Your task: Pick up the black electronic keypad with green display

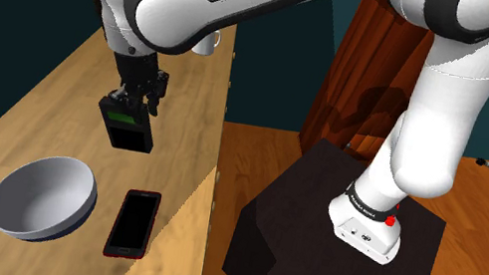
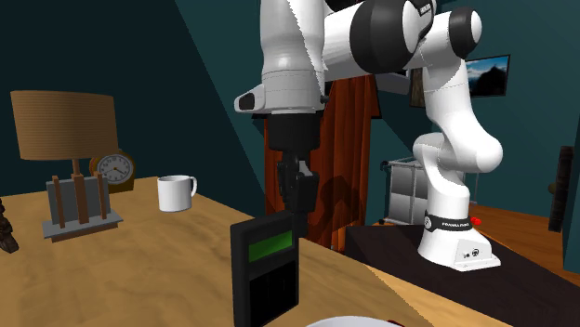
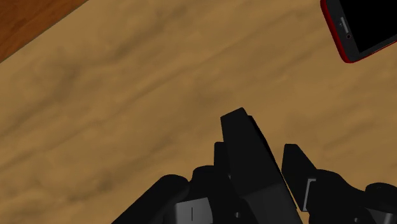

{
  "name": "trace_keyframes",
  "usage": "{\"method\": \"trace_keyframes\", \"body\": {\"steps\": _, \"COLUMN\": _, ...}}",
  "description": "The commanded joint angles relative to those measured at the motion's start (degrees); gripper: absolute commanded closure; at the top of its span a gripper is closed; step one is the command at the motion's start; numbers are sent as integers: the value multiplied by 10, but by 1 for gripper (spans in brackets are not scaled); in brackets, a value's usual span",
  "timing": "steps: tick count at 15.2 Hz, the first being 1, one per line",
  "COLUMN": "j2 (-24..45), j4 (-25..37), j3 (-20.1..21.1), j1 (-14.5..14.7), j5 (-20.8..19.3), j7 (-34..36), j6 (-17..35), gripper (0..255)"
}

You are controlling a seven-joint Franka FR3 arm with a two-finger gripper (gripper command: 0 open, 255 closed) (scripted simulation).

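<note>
The end effector [image 1: 134,104] is clamped on the top edge of the keypad [image 1: 127,133], which hangs upright, apparently off the table [image 1: 24,117], beyond the bowl [image 1: 42,195]. It looks light, stiff and smooth, so it may slip.

bowl [image 1: 40,195], phone [image 1: 132,223] nearby; open tabletop [image 1: 100,227] between

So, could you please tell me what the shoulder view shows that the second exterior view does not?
The shoulder view adds a red-edged black phone lying flat on the wooden table. The second exterior view adds a lamp, a clock and a framed picture on the wall. Both share the end effector shut on the top of the black keypad, its green display visible, and the arm's dark stand.
</note>
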Motion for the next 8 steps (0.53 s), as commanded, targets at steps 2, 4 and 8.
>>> {"method": "trace_keyframes", "body": {"steps": 2, "j2": -2, "j4": 5, "j3": 0, "j1": 0, "j5": 1, "j7": 0, "j6": -7, "gripper": 255}}
{"method": "trace_keyframes", "body": {"steps": 4, "j2": -6, "j4": 15, "j3": 1, "j1": 0, "j5": 3, "j7": -1, "j6": -21, "gripper": 255}}
{"method": "trace_keyframes", "body": {"steps": 8, "j2": -12, "j4": 38, "j3": 2, "j1": 0, "j5": 6, "j7": -3, "j6": -49, "gripper": 255}}
